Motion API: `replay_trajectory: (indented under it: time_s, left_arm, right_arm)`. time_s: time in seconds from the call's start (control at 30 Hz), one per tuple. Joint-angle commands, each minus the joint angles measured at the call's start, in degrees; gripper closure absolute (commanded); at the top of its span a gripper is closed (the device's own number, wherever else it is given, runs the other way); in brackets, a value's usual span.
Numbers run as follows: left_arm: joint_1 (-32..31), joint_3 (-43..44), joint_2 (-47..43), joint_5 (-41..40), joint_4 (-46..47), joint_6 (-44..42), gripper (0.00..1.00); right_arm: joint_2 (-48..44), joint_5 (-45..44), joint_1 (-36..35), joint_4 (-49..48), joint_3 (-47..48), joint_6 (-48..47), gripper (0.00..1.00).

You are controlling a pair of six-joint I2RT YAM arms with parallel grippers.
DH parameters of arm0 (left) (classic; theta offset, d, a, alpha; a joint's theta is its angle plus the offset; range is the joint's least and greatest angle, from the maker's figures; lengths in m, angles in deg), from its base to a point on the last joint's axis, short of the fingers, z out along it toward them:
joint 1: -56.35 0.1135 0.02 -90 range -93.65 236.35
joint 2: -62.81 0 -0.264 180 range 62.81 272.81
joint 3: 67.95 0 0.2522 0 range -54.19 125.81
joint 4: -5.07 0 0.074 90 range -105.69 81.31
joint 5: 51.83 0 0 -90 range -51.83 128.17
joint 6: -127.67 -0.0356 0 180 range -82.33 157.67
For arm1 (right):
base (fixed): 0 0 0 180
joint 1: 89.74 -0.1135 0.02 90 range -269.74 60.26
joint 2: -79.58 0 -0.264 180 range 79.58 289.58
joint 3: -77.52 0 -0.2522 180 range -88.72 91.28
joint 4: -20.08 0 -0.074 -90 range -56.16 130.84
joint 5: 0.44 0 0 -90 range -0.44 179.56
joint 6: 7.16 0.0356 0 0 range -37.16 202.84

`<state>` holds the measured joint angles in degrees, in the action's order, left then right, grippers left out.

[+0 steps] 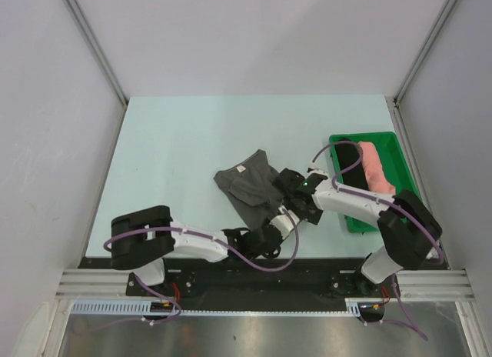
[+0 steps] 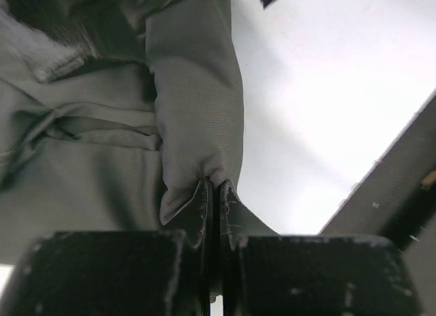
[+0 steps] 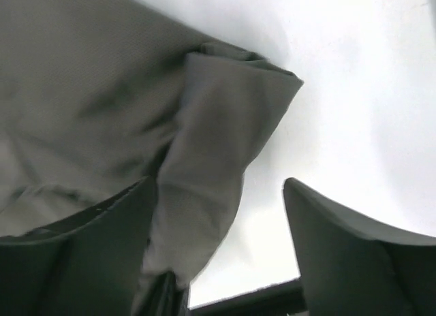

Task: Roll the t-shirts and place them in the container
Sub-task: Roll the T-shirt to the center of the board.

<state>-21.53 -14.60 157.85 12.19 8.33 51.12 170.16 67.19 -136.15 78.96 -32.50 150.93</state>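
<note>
The two wrist views together show the left claw (image 2: 216, 190) pinching the grey t-shirt (image 2: 197, 91) while the right claw (image 3: 218, 224) gapes.

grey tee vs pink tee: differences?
The grey tee lies crumpled on the table; the pink tee is a roll in the green tray. The left tool is shut on a fold of the grey tee; no tool holds the pink tee. Both are soft cloth.
</note>
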Motion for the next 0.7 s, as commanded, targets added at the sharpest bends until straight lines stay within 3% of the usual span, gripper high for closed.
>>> replay_trajectory:
  time_s: [0.0, 0.27, 0.5, 0.67]
  left_arm:
    - [5.0, -3.1, -4.2, 14.6, 2.1, 6.1, 1.00]
    - [13.1, -8.6, -5.3, 34.8, 11.3, 21.0, 1.00]
    - [20.5, -14.3, -2.7, 46.5, 22.9, 37.1, 1.00]
    - [24.7, -15.7, -1.3, 50.6, 23.6, 41.8, 1.00]
  right_arm:
    - [-9.4, -3.9, 0.0, -2.5, -2.3, -0.6, 0.15]
    - [-23.4, -3.6, 3.3, -7.0, -10.1, -2.3, 0.04]
    - [-33.6, -1.1, 3.6, -16.4, -22.4, -0.9, 0.10]
    - [-34.9, -0.9, 3.4, -22.8, -26.7, -0.2, 0.16]
